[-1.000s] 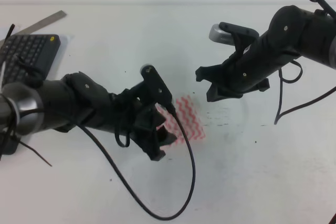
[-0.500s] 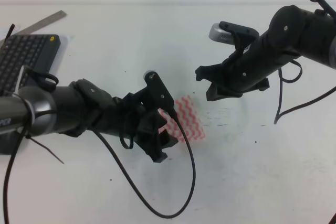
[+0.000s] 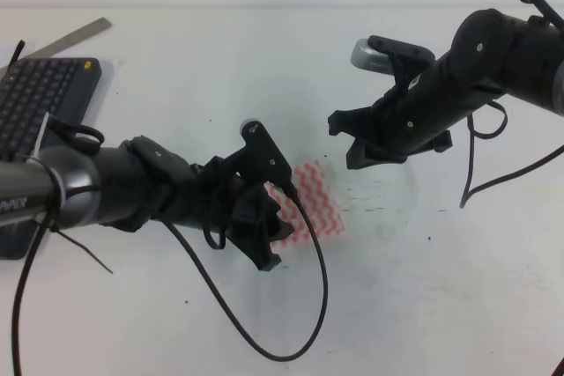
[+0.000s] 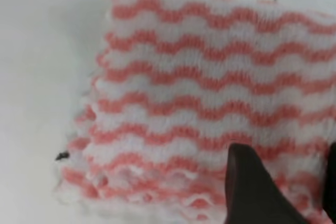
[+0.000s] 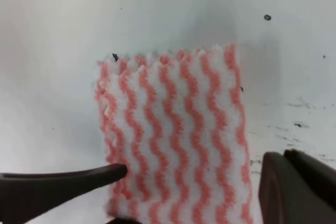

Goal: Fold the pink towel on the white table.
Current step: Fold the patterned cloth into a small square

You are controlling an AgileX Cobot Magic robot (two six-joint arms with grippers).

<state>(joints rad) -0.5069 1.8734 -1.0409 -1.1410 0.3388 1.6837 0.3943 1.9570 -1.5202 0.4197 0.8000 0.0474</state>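
White table (image 3: 176, 85), keyboard (image 3: 40, 94) far left

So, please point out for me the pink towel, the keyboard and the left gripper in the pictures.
pink towel (image 3: 319, 200): exterior high view, on the exposed striped middle.
keyboard (image 3: 35, 99): exterior high view, on the keys near its upper part.
left gripper (image 3: 275, 222): exterior high view, at its tips, at the towel's left edge.

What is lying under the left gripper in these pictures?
Under the left gripper lies the pink towel, flat on the white table. Its right part shows in the high view; the left edge is covered by the gripper there, and whether anything lies beneath the towel cannot be seen.
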